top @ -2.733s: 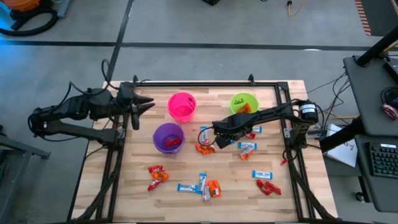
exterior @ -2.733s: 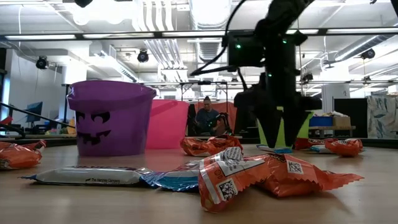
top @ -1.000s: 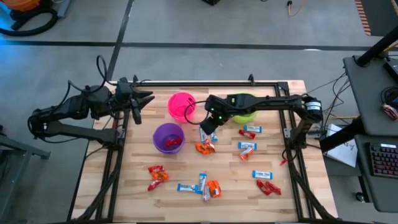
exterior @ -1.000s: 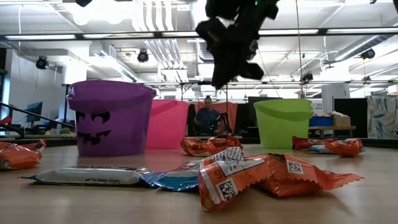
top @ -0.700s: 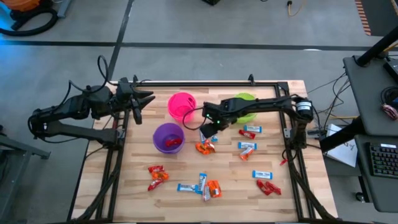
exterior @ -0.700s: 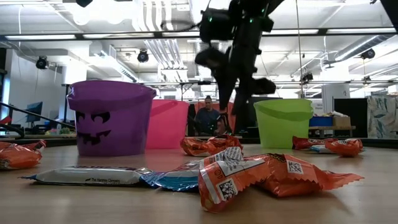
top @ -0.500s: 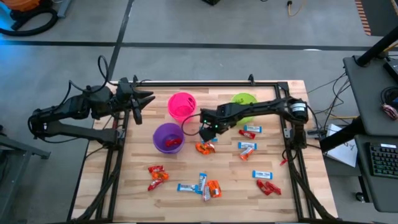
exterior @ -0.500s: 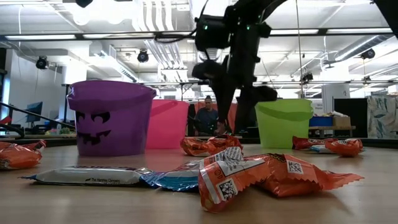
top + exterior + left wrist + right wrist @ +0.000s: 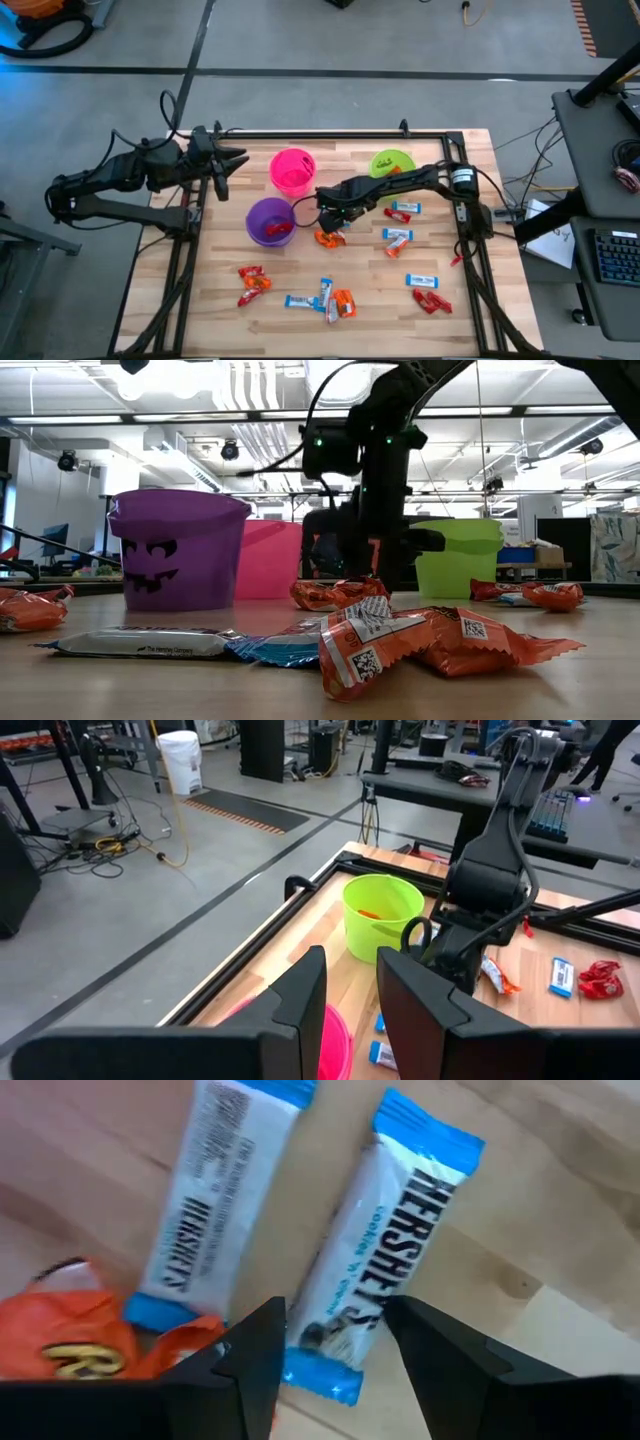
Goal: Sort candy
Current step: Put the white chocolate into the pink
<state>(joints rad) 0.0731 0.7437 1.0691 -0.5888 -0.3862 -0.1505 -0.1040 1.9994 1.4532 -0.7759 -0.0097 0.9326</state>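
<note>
Wooden slats form the work surface (image 9: 440, 255), set in a workshop with ceiling lights and a seated person far behind in the low view, where the right gripper (image 9: 333, 213) hangs low over two blue-and-white bars (image 9: 375, 1295) lying side by side near the middle, its fingers (image 9: 250, 1355) partly open and closing to either side of one bar and holding nothing. The left gripper (image 9: 228, 163) waits at the far left edge of the surface beside the pink cup (image 9: 292, 170), its fingers partly apart and empty. Sorting looks barely under way: a red sweet shows inside the purple cup (image 9: 270, 220), something orange lies in the green cup (image 9: 391, 165), and what the pink cup holds cannot be made out. Most of the candy is left on the surface: an orange piece (image 9: 328, 238) just beside the right gripper, more bars and red pieces toward the right edge (image 9: 398, 238), two red pieces and an orange one at the near left (image 9: 250, 281), and a mixed cluster at the near middle (image 9: 330, 298). Judging by the wrist view, the orange wrapper (image 9: 75, 1345) touching one bar's end could get nudged during a pick.
</note>
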